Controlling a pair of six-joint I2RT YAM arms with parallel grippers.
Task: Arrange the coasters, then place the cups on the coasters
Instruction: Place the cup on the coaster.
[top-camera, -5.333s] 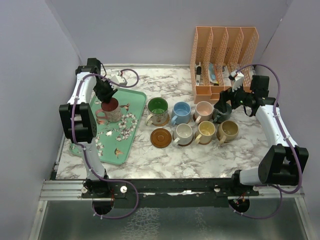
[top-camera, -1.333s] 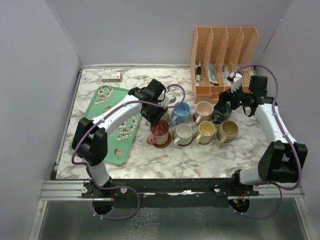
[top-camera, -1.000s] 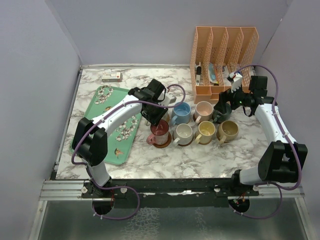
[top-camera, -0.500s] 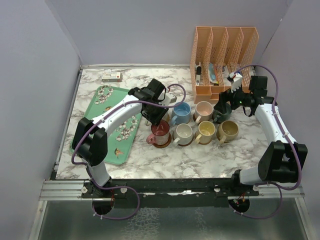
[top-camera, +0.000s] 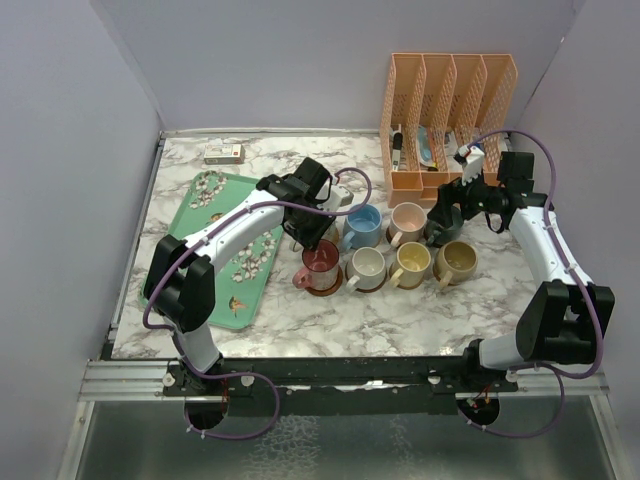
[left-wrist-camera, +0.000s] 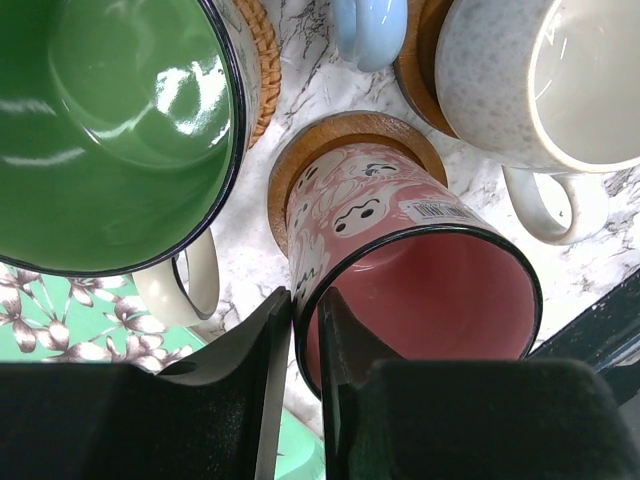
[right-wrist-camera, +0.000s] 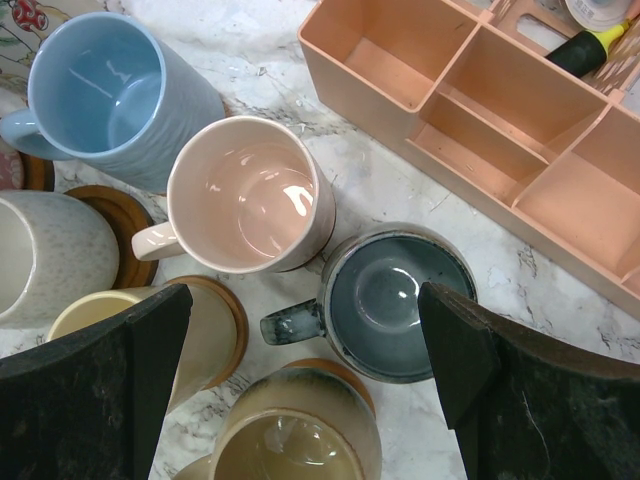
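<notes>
- The left gripper (left-wrist-camera: 305, 300) was pinched on the rim wall of the red mug (left-wrist-camera: 400, 230), one finger inside and one outside.
- The mug stood on a wooden coaster (left-wrist-camera: 350, 128), just beside the green mug (left-wrist-camera: 110, 130).
- To finish well, it should open gently, then rise straight so the inner finger clears without tipping the mug.
- The right gripper (right-wrist-camera: 303, 300) hung wide open and empty above the dark mug (right-wrist-camera: 400, 300).

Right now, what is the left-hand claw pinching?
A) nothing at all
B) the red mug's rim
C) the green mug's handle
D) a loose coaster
B: in the left wrist view the left gripper has a finger on each side of the wall of the red mug, which stands on a coaster.
</notes>
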